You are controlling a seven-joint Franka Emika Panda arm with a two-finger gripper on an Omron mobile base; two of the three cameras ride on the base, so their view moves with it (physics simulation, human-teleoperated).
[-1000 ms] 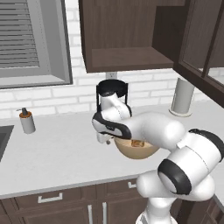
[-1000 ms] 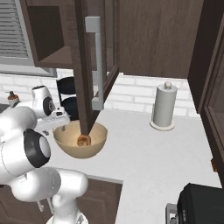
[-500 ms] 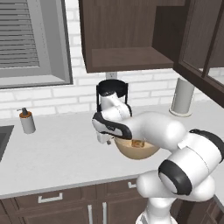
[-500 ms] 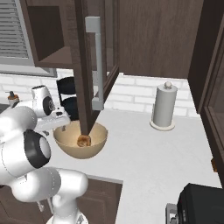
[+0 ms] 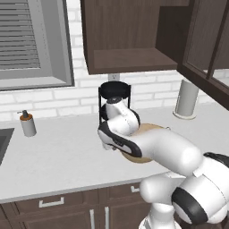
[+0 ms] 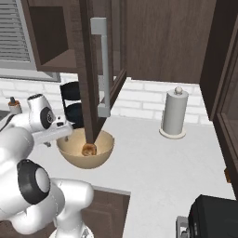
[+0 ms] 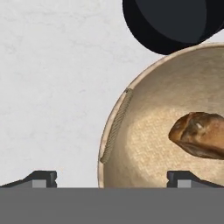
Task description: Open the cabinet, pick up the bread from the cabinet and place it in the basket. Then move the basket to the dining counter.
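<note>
On the surface (image 6: 153, 162) below the open cabinet (image 6: 88, 60), the basket (image 6: 86, 148) already holds the bread (image 6: 88, 149). Over its near rim the tool (image 7: 111, 177) hovers released, one fingertip inside the bowl, one outside. A shallow pinch on that thin rim could slip and tip the bread out. From the right, the roll shows; from the left, the arm hides it.

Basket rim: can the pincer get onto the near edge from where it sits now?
Probably yes. In the hand view the open pincer straddles the basket rim with nothing between; the bread lies inside, off to one side, and the black rack stands beyond.
</note>
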